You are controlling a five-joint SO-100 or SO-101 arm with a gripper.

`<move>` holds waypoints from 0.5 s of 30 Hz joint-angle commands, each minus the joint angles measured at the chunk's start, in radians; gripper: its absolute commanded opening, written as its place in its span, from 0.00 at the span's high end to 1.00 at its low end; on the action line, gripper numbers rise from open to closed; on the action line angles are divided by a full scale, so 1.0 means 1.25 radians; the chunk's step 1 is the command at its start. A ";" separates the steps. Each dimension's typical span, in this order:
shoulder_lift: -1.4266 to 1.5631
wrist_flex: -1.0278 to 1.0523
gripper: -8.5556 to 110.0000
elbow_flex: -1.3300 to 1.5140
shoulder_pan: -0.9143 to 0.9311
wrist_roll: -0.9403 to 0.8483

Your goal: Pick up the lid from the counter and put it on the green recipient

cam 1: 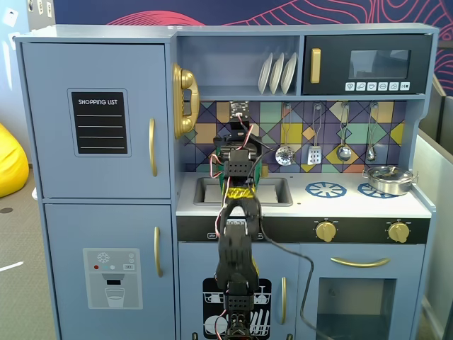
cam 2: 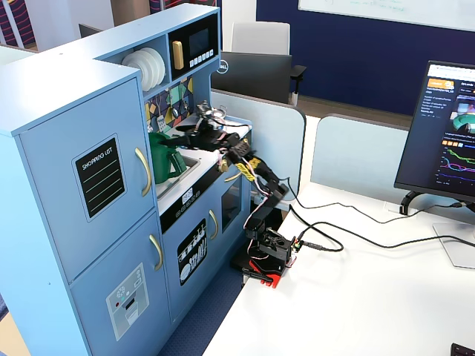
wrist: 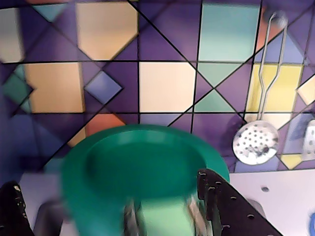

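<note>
The green recipient (wrist: 147, 162) fills the lower middle of the wrist view, blurred, showing a wide rim round a dark hollow and a lighter green strap on its near side. It stands in the sink, as a fixed view shows (cam 2: 168, 162). In a fixed view from the front the arm hides nearly all of it; a green sliver (cam 1: 264, 170) shows. My gripper (wrist: 107, 179) is open, its black fingers (wrist: 221, 201) low on either side of the recipient. I cannot make out a separate lid in any view.
A slotted skimmer (wrist: 255, 142) and other utensils hang on the tiled back wall to the right. The sink recess (cam 1: 276, 191), blue burner rings (cam 1: 325, 189) and a steel pot (cam 1: 387, 179) lie along the counter. The shelf and microwave (cam 1: 368, 65) are overhead.
</note>
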 commanded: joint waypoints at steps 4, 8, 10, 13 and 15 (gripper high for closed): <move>0.431 0.256 0.59 0.406 0.004 -0.010; 0.592 0.312 0.63 0.681 0.034 0.043; 0.654 0.317 0.68 0.812 0.033 0.064; 0.723 0.322 0.81 0.958 -0.001 0.099; 0.762 0.309 0.86 1.033 -0.031 0.183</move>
